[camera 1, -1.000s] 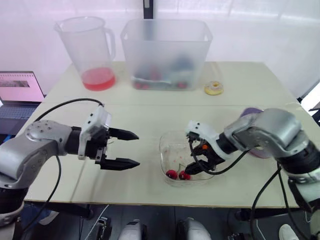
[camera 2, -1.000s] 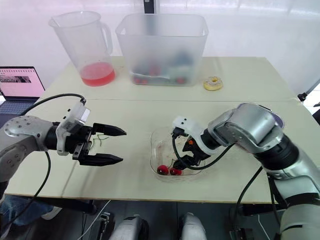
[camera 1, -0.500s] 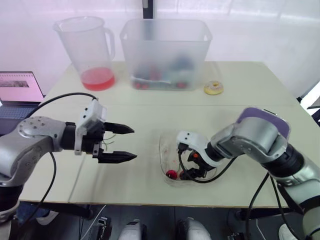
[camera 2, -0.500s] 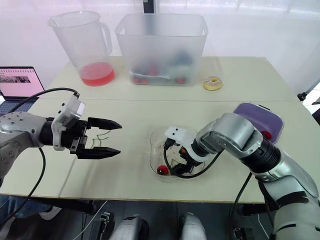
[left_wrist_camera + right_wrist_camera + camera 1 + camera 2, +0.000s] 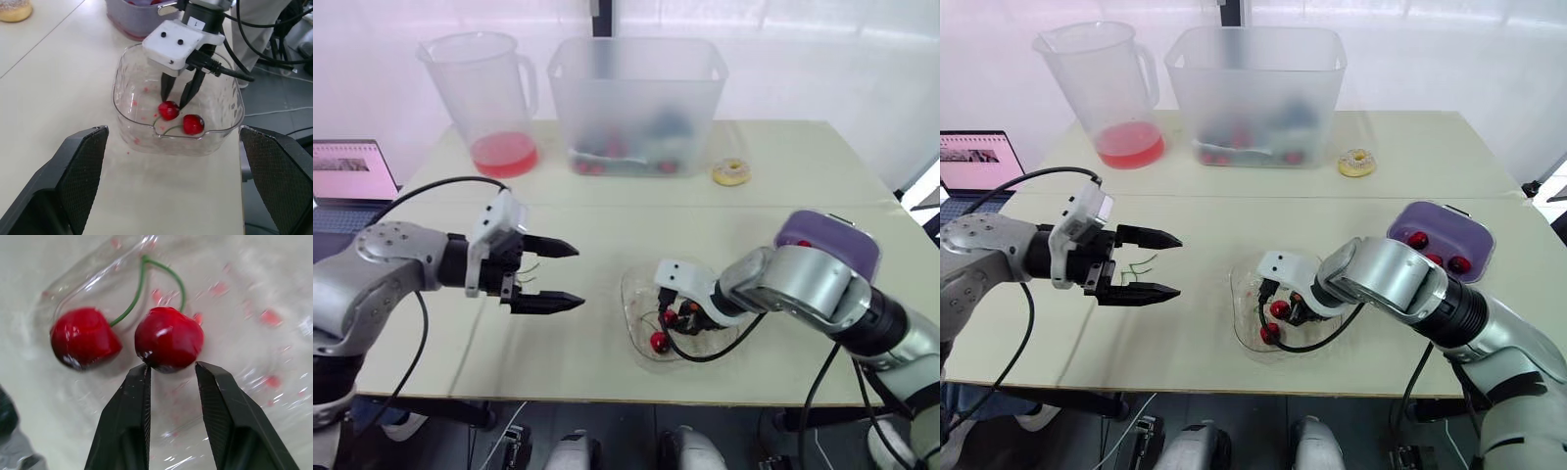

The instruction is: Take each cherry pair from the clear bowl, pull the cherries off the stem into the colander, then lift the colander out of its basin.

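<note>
Table (image 5: 783,166): pale top, seam running across the middle; everything I am working with sits on it.
Tub (image 5: 638,103): big frosted bin at the far edge, centre. I see red and dark shapes through the wall but cannot make them out.
Jug (image 5: 489,103): clear, just left of the tub, red liquid in the bottom.
Laptop (image 5: 350,181): off the table's left edge, screen lit.
Colander (image 5: 1442,240): purple, at my right edge, three cherries inside; well right of the bowl, behind the right forearm.
Bowl (image 5: 680,313): clear, near the front edge, centre-right, red specks on its floor.
Doughnut (image 5: 732,173): far side, right of the tub, well apart from the bowl.
Pair (image 5: 193,124): two red cherries on one green forked stem, lying on the bowl's floor.
Stems (image 5: 1141,264): thin green bits on the table under the left gripper.
In the way: only the bowl's wall and the right gripper's own cable, looping over the bowl.
Left gripper (image 5: 578,276): hovers left of the bowl, pointing at it, fingers spread wide, holding nothing.
Right gripper (image 5: 172,369): down inside the bowl, fingers parted narrowly, tips at the near side of one cherry (image 5: 168,335); it looks like contact rather than a firm pinch.
</note>
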Action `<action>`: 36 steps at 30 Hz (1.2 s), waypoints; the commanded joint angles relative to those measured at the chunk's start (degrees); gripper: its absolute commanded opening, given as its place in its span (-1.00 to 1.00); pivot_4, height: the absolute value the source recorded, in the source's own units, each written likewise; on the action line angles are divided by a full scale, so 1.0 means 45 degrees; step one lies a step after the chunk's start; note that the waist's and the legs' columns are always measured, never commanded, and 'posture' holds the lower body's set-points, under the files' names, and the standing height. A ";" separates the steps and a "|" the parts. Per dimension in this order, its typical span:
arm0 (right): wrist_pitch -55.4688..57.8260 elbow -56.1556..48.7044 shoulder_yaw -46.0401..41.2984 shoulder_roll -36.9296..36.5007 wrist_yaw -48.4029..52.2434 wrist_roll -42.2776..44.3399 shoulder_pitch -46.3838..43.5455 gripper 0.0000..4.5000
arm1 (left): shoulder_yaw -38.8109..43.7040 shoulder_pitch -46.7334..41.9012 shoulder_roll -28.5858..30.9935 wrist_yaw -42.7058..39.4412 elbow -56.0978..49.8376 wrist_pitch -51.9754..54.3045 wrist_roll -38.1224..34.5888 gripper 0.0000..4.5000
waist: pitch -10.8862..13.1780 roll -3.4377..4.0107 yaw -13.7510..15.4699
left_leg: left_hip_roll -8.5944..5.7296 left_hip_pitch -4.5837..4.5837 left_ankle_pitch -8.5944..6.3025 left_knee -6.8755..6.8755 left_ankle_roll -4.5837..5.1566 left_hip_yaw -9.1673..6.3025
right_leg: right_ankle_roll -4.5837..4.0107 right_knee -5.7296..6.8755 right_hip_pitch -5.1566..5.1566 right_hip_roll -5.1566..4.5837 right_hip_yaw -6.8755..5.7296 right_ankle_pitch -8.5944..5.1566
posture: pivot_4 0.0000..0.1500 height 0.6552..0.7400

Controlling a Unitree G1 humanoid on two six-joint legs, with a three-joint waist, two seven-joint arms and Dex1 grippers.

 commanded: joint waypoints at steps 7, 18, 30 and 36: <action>-0.1260 -0.0707 -0.0517 -0.0889 0.1641 -0.0740 -0.0406 -0.21 | -0.0191 -0.0488 -0.0125 -0.0139 0.0154 -0.0315 0.0381 1.00 | 0.0000 -0.0001 -0.0020 | 0.0003 -0.0001 -0.0004 0.0000 0.0006 -0.0001 | 0.0001 0.0000 -0.0002 0.0006 0.0000 0.0000 | 1.00 -0.21; 0.0369 0.0269 -0.2024 0.1279 0.0751 -0.0803 0.0397 0.75 | -0.0401 -0.0667 -0.0176 -0.0215 0.0269 -0.0310 0.0763 1.00 | -0.0001 -0.0002 -0.0012 | 0.0008 -0.0001 0.0000 0.0000 0.0000 0.0004 | 0.0000 0.0005 -0.0003 0.0007 0.0000 0.0000 | 1.00 -0.21; 0.0478 0.1095 -0.2127 0.1933 -0.0062 -0.1382 0.0865 0.34 | -0.0452 -0.0602 -0.0197 -0.0594 0.0609 -0.0725 0.1175 1.00 | -0.0001 -0.0002 -0.0023 | 0.0005 0.0000 0.0000 0.0002 0.0000 0.0004 | 0.0000 0.0007 -0.0002 0.0009 0.0000 0.0000 | 1.00 -0.21; 0.0725 0.0667 -0.2285 0.1859 0.0199 -0.1025 0.0697 -0.29 | -0.0400 -0.0595 -0.0266 -0.0700 0.0773 -0.0843 0.1235 1.00 | -0.0001 -0.0002 -0.0029 | 0.0006 -0.0001 0.0000 0.0002 0.0001 0.0003 | 0.0000 0.0007 -0.0002 0.0009 0.0000 0.0000 | 1.00 -0.21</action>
